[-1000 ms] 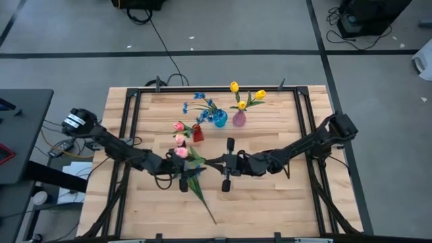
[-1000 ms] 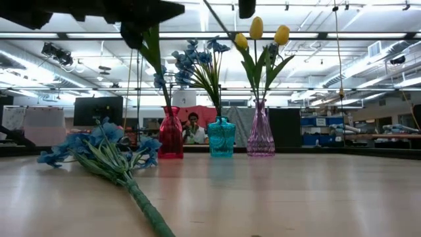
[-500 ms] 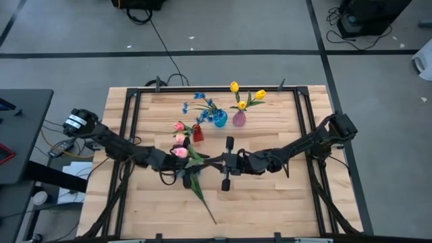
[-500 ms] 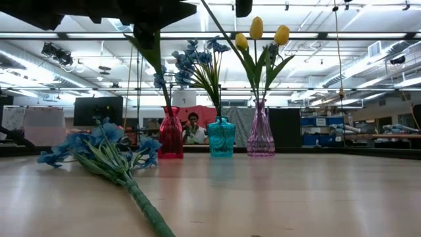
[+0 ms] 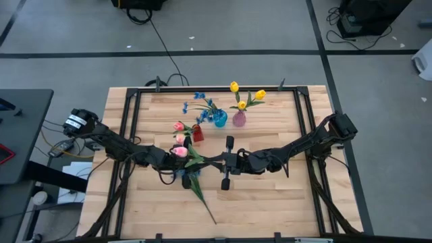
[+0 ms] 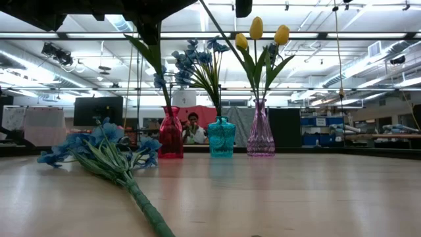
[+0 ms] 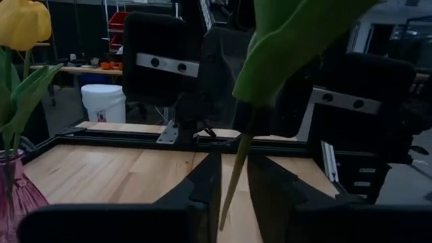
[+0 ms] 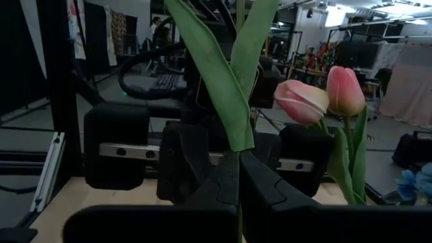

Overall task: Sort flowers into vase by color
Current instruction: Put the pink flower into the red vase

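Observation:
A pink tulip (image 5: pixel 181 152) stands upright in the air between my two grippers, which face each other level above the table's middle. My right gripper (image 8: pixel 237 160) is shut on its stem. My left gripper (image 7: pixel 233 163) is open only narrowly, one finger on each side of the stem (image 7: pixel 231 185) below a green leaf (image 7: pixel 283 40), with slim gaps showing. Two pink tulips (image 8: pixel 324 98) stand in the red vase (image 5: pixel 197 133). A blue bunch (image 6: pixel 99 151) lies flat on the table, its stem toward the near edge. My right gripper pinches the tulip's thin green stem (image 8: pixel 236 148) between its two fingers, just where the leaves spring from it. The fingers come level from the table's right side and lie across the stem. The tulip stays upright and lifted clear, leaves and bloom above the fingers.
A blue vase (image 5: pixel 220 120) with blue blossoms and a purple vase (image 5: pixel 239 119) with yellow tulips (image 5: pixel 246 94) stand in a row with the red vase toward the far edge. A black frame (image 5: pixel 128 135) runs round the wooden table. A person shows in the room beyond the vases.
My left gripper has edged a little toward the right gripper and the tulip's stem. My right gripper and the tulip have kept still.

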Controlling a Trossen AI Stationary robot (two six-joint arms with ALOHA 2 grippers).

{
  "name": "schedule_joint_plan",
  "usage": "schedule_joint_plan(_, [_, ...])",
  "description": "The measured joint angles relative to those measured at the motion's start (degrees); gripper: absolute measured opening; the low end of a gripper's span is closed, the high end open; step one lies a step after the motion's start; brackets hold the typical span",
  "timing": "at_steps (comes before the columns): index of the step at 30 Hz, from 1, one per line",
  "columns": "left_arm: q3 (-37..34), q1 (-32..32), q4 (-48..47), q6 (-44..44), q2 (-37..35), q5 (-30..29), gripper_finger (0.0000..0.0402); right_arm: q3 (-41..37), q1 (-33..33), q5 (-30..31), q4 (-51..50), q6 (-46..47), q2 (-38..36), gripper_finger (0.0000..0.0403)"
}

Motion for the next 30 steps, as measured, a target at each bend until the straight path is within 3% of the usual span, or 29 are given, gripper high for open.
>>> schedule_joint_plan(5, [0.0, 0.0, -0.2, 1.6, 0.0, 0.4, 0.0012, 0.0, 0.0, -0.4, -0.9, 0.6, 0.0, 0.001])
schedule_joint_plan(9, [0.0, 0.0, -0.4, 1.7, 0.0, 0.7, 0.0008, 0.0, 0.0, -0.4, -2.1, 2.7, -0.1, 0.0026])
schedule_joint_plan(13, [-0.3, -0.7, -2.2, 3.5, -2.3, 0.0, 0.0003, 0.0, 1.1, 0.3, -4.3, 2.4, -1.1, 0.0067])
schedule_joint_plan(21, [-1.3, -6.2, -21.3, 9.1, -15.6, -13.2, 0.0001, 0.0, 7.4, 10.2, -20.8, 2.5, -9.6, 0.012])
schedule_joint_plan(25, [-1.3, -7.9, -28.9, 10.6, -19.6, -21.0, 0.0001, -1.0, 8.9, 11.4, -25.2, 4.7, -10.5, 0.0117])
schedule_joint_plan(30, [-1.3, -6.8, -31.6, 13.4, -21.1, -24.6, 0.0001, -6.7, 6.1, 13.2, -23.2, 9.8, -11.4, 0.009])
